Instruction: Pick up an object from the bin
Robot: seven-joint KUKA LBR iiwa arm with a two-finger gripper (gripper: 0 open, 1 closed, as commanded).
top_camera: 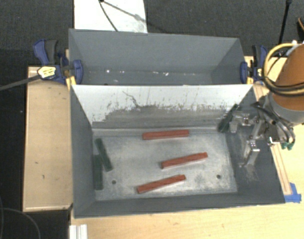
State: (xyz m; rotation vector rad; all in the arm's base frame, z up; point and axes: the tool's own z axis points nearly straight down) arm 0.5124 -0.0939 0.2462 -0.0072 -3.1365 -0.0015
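My gripper [251, 147] hangs over the bin's right slope, above the right edge of the floor, with nothing visibly in it. Just to its upper left a short dark green piece [225, 122] lies against the right wall; whether it touches the gripper is unclear. The nearest thing on the floor is a red-brown bar [184, 160] in the middle, well left of the gripper. A second red-brown bar [165, 134] lies by the back wall, and a third [161, 183] lies near the front.
Two dark green bars [99, 163] lie together at the floor's left edge. The bin's sloping walls rise on all sides, and the arm comes in over the right rim.
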